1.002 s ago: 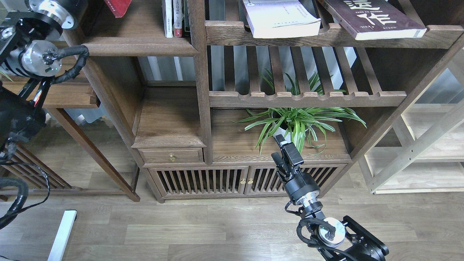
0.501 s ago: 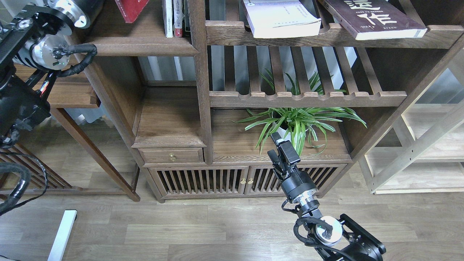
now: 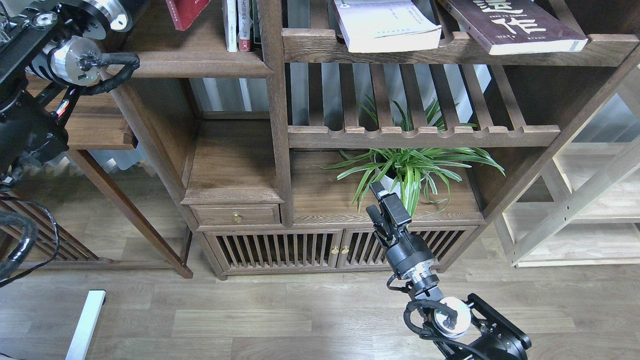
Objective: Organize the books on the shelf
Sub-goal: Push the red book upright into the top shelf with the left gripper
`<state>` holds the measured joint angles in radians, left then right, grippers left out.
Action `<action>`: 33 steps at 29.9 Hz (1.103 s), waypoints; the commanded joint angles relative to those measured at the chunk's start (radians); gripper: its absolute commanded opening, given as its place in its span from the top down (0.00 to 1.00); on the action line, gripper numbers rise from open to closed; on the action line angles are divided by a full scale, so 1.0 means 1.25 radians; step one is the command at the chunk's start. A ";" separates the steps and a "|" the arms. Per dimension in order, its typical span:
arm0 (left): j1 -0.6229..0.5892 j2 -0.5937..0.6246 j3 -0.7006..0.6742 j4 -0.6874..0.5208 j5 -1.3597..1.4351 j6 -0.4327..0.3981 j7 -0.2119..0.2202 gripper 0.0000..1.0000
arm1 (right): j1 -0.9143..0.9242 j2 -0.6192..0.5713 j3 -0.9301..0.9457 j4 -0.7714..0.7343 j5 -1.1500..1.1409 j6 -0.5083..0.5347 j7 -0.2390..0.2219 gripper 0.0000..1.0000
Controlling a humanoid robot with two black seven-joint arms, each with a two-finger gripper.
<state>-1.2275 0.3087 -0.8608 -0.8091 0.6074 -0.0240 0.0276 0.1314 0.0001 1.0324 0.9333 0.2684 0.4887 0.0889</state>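
The dark walnut shelf point(image 3: 272, 115) fills the view. The red book point(image 3: 186, 11) hangs tilted over its upper left board, cut by the top edge. The white book point(image 3: 385, 25) and the dark brown book with white characters point(image 3: 510, 22) lie flat on the top slatted rack. My left arm reaches up at the top left; its gripper is out of view above the frame. My right gripper point(image 3: 378, 200) is low in front of the cabinet doors, near the plant and empty. Its fingers look dark and I cannot tell them apart.
Several thin books point(image 3: 237, 25) stand upright against the post on the upper left board. A potted spider plant point(image 3: 410, 170) sits under the lower rack. The brass-knobbed drawer point(image 3: 236, 215) is shut. Pale wood shelving point(image 3: 575, 200) stands right, a brown side table point(image 3: 95, 130) left.
The left arm has swung right, carrying the red book rightward over the upper left board. The right gripper has drifted slightly left.
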 commanded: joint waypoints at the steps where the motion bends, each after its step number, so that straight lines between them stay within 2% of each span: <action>1: 0.000 -0.001 0.001 0.007 0.000 0.002 0.000 0.96 | 0.000 0.000 0.000 0.001 0.000 0.000 0.000 0.02; 3: -0.001 -0.005 0.001 0.015 0.000 0.006 -0.002 0.89 | 0.000 0.000 0.000 0.001 0.000 0.000 0.000 0.02; 9: -0.002 -0.014 0.016 0.037 0.001 0.011 -0.011 0.76 | -0.001 0.000 0.001 0.011 0.000 0.000 0.000 0.01; 17: -0.011 -0.026 0.023 0.053 0.001 0.063 -0.031 0.55 | -0.003 0.000 0.001 0.015 0.000 0.000 0.000 0.02; 30: -0.040 -0.054 0.021 0.061 0.000 0.073 -0.048 0.51 | -0.011 0.000 0.000 0.018 -0.006 0.000 0.000 0.02; 33: -0.065 -0.075 0.021 0.084 0.000 0.078 -0.070 0.51 | -0.014 0.000 0.000 0.019 -0.007 0.000 0.000 0.02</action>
<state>-1.2827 0.2370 -0.8328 -0.7276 0.6074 0.0680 -0.0380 0.1166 -0.0001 1.0323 0.9560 0.2615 0.4887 0.0890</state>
